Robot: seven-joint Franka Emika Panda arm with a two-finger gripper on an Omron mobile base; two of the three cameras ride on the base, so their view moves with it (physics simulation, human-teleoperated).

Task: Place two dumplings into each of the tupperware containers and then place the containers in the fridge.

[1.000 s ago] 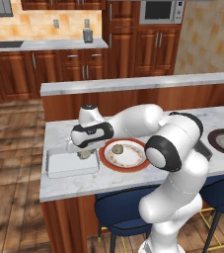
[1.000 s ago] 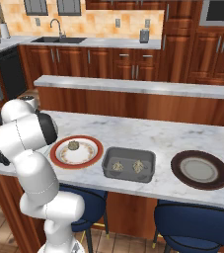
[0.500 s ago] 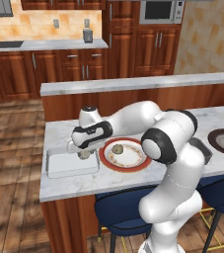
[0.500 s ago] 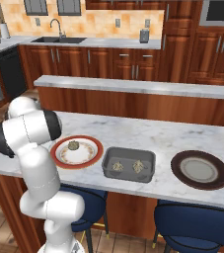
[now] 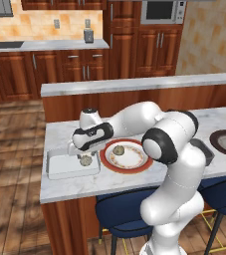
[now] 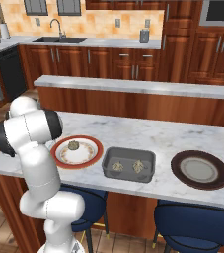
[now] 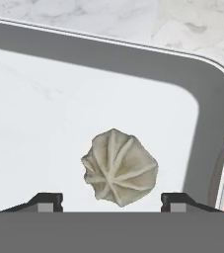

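Note:
My gripper [image 5: 83, 154] hangs low over the right end of the white tupperware container [image 5: 59, 167], jaws open. One dumpling [image 5: 86, 160] lies on the tray floor just under it. In the hand view this dumpling [image 7: 119, 168] sits free between my gripper's [image 7: 112, 202] spread fingertips [image 7: 47, 201], touching neither, near a rounded corner of the white container [image 7: 44, 108]. A second dumpling [image 5: 118, 149] rests on the red-rimmed plate [image 5: 134, 167]. The dark grey tupperware container [image 6: 129, 173] holds two dumplings [image 6: 117, 166], side by side. The fridge is partly in view at the left edge of the right base view.
The dark brown-rimmed plate [image 6: 200, 169] stands at the right end of the marble counter [image 6: 148, 133]. A raised ledge [image 6: 133, 86] runs behind the counter. Blue stools [image 5: 122, 214] stand under the counter's front edge. My arm hides the counter's left end in the right base view.
The jaws have spread wider and the dumpling has dropped from between them onto the white container's floor. The arm has hardly moved.

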